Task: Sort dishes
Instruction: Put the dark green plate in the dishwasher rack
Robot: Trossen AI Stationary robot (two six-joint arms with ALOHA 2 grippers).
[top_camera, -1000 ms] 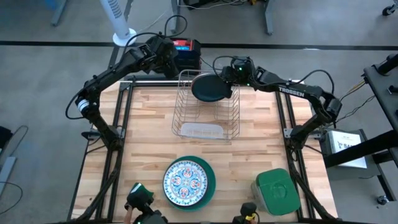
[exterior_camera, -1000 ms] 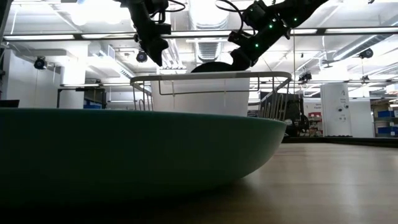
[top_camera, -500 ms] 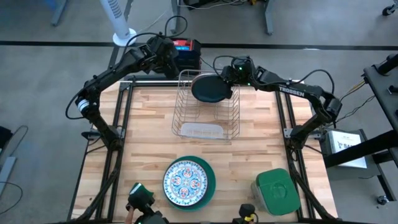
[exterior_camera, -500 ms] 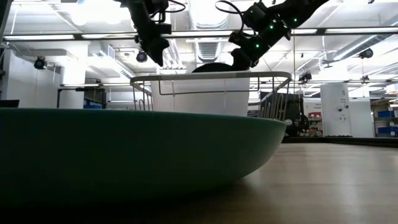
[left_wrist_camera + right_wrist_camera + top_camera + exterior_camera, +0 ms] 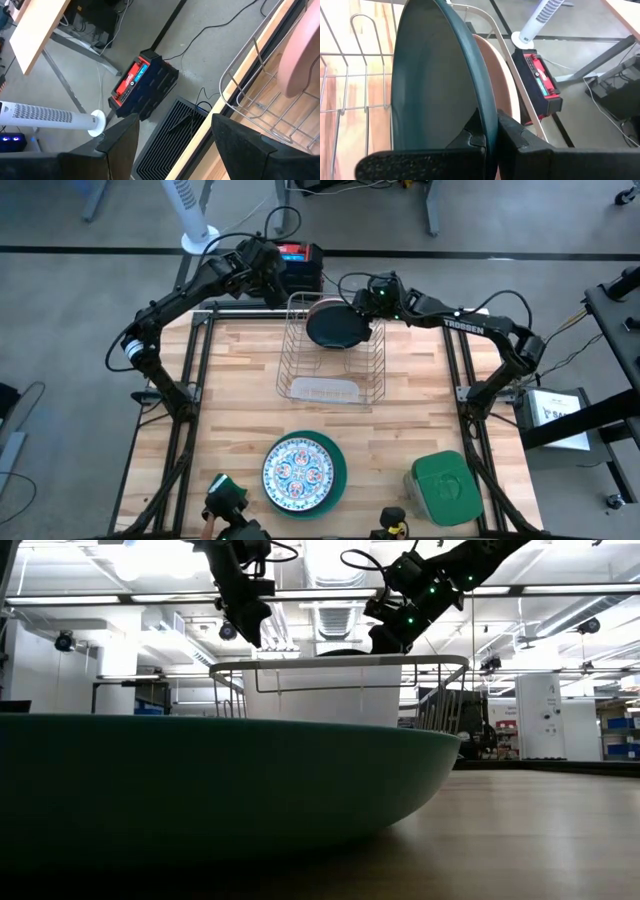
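A dark teal plate (image 5: 336, 326) is gripped by the right end effector (image 5: 366, 304) over the wire rack (image 5: 331, 370), beside a salmon-pink plate (image 5: 501, 85). The left end effector (image 5: 272, 278) is held open nearby.

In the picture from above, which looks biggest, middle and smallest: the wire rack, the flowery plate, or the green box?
From above:
1. Wire rack: biggest.
2. Green box: middle.
3. Flowery plate: smallest, though only a little smaller than the box, so those two are close.
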